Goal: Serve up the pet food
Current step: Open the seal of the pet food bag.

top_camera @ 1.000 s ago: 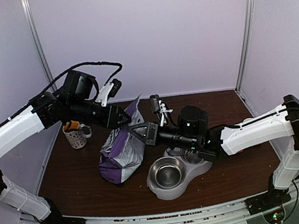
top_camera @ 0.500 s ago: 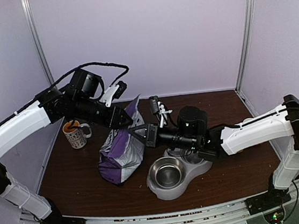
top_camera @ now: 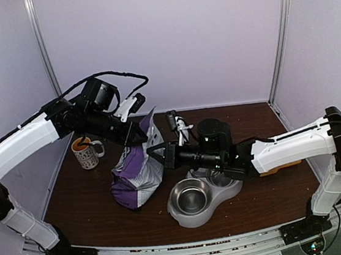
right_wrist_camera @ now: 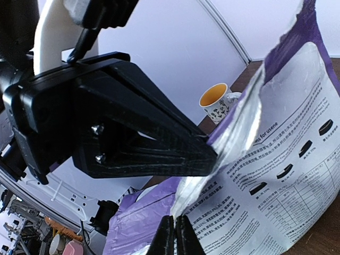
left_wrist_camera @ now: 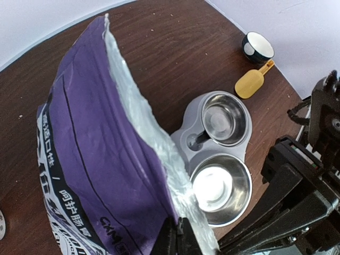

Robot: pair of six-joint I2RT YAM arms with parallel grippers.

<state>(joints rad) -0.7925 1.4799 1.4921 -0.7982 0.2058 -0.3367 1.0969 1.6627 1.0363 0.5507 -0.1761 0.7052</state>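
Purple foil-lined bag upright, left tool and right tool each clenched on its ragged rim, round steel bowls just beside, mug apart.

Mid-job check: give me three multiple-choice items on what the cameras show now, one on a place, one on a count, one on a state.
1. Where does the mug stand?
A) left of the bag
B) right of the bag
C) on top of the bag

2. How many steel bowls sit in the feeder?
A) one
B) two
C) three

3. How is the left hand?
A) open, clear of the bag
B) shut on the bag's top edge
C) shut on the mug

Answers:
1 A, the top view shows it on the left arm's side.
2 B, the left wrist view shows two side by side.
3 B, it pinches the foil rim.
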